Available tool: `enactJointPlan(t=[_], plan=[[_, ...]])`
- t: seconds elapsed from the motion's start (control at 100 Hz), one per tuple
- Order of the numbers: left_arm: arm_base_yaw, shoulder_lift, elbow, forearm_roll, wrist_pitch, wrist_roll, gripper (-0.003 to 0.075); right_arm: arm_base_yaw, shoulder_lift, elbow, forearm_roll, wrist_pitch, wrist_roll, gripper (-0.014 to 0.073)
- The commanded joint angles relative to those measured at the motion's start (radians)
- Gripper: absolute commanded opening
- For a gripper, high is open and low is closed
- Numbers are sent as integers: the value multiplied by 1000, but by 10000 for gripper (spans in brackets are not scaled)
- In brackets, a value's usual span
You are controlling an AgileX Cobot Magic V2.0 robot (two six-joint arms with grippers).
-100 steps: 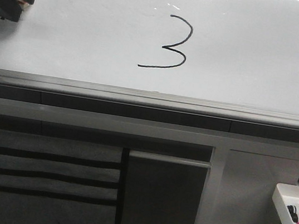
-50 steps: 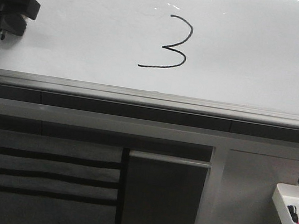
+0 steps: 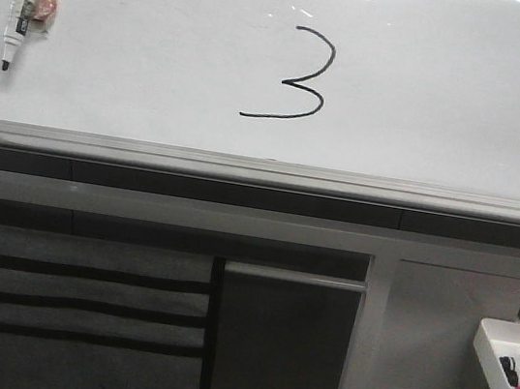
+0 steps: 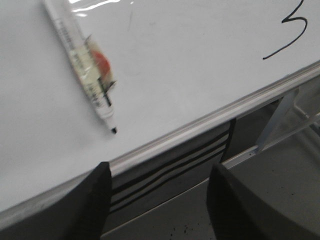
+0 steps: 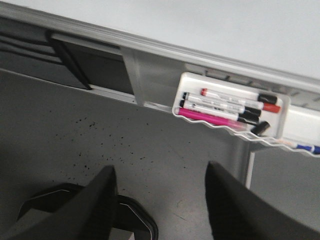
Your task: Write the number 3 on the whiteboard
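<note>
One black number 3 sat on the whiteboard, upper middle in front view, long bottom tail running left.

Marker lay on the board well left of the digit, clear barrel w/ a reddish patch, dark tip toward the grey bottom rail; nothing gripped it. Left gripper was spread wide & empty: left wrist view had both dark fingers apart, below the rail, marker beyond them on the board, part of the 3 at frame edge. Right gripper also parted, holding nothing, fingers over dark speckled floor. Small white tray w/ red, black & pink markers hung under the rail; same tray low right in front view. Only slivers of the left gripper appeared in front view, at the left edge.
</note>
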Motion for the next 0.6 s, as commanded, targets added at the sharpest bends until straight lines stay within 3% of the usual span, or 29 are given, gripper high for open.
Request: enactJointPlan(t=[0.0, 0.2, 0.34, 0.38, 0.59], plan=[[68, -125, -25, 68, 50, -121, 393, -8, -61, -20, -43, -45, 93, 323], [174, -374, 56, 2, -33, -140, 388, -8, -239, 114, -43, -301, 137, 206], [143, -491, 160, -31, -150, -140, 353, -8, -338, 239, -43, -464, 77, -13], [117, -511, 183, -31, -175, -140, 308, -8, -357, 263, -43, -498, 63, -74], [4, -529, 262, -8, -203, -140, -4, -8, -376, 306, -48, -482, 63, -74]])
